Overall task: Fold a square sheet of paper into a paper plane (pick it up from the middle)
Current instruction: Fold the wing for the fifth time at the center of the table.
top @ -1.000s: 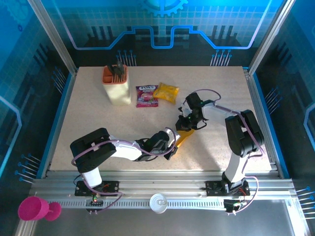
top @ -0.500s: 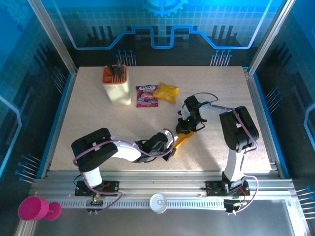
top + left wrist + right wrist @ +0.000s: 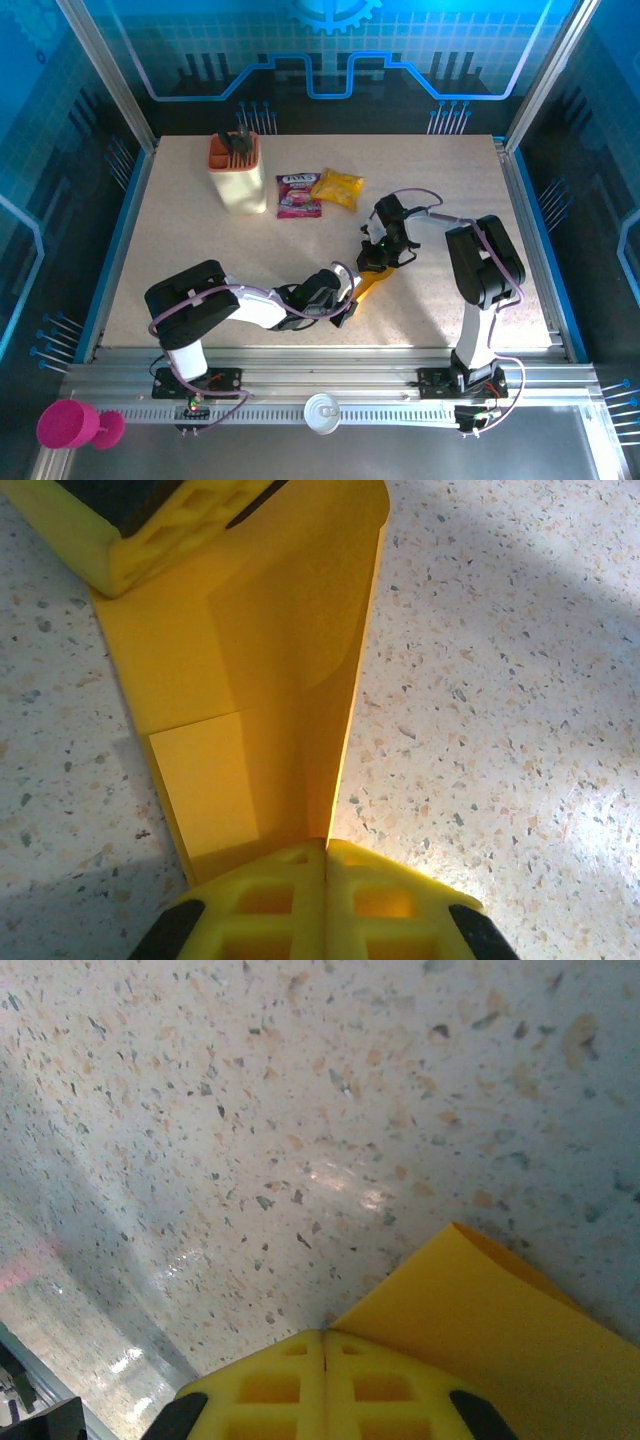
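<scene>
The square sheet of paper (image 3: 371, 281), orange-yellow and folded into a narrow strip with creases, lies on the speckled table (image 3: 180, 230) between my two grippers. My left gripper (image 3: 349, 303) is shut on its near end; in the left wrist view the paper (image 3: 260, 670) runs up from the closed fingertips of the left gripper (image 3: 326, 846). My right gripper (image 3: 379, 261) is shut at the far end, and its yellow fingers (image 3: 170, 525) sit on the strip's top. In the right wrist view, the paper (image 3: 500, 1330) meets the seam of the right gripper (image 3: 323, 1335).
A cream holder with an orange top (image 3: 237, 172) stands at the back left. A purple-red packet (image 3: 298, 195) and a glossy yellow snack bag (image 3: 337, 187) lie beside it. A pink cup (image 3: 65, 425) sits outside the table at the front left.
The right arm has come down at the paper's far end and its jaws have closed on it. The left arm and the paper have stayed put.
</scene>
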Tool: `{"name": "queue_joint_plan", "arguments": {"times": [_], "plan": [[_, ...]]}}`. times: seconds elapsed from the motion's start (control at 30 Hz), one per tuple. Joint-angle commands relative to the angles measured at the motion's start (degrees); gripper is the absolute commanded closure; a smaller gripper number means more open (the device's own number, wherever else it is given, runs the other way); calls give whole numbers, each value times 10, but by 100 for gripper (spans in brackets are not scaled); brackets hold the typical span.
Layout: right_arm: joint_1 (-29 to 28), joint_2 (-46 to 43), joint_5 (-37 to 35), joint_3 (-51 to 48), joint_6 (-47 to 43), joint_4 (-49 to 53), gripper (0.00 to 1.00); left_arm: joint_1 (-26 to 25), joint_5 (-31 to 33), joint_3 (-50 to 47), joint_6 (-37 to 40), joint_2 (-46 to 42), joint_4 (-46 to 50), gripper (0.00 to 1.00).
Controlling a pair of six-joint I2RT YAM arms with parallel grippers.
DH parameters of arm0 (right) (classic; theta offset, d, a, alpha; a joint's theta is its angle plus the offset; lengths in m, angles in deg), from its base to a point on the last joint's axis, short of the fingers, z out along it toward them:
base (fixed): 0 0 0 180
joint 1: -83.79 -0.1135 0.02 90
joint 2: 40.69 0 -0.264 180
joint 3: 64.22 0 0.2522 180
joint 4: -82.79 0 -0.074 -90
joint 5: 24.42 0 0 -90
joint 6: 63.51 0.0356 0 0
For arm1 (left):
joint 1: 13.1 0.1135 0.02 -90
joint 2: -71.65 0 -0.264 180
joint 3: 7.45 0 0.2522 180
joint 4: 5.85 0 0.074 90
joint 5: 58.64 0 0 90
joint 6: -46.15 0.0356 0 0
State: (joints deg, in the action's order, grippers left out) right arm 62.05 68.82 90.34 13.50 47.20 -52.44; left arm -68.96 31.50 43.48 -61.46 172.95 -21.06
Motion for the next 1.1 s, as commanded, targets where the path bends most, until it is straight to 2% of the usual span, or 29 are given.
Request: {"name": "queue_joint_plan", "arguments": {"times": [0.0,0.43,1.07], "plan": [[-5,43,-45,-28,-10,1,99,8,9,2,16,-14,8,100],[-5,54,-54,-35,-11,-3,100,8,15,13,31,-31,31,100],[-5,69,-56,-42,-11,-9,100,23,15,9,42,-8,25,100]]}}
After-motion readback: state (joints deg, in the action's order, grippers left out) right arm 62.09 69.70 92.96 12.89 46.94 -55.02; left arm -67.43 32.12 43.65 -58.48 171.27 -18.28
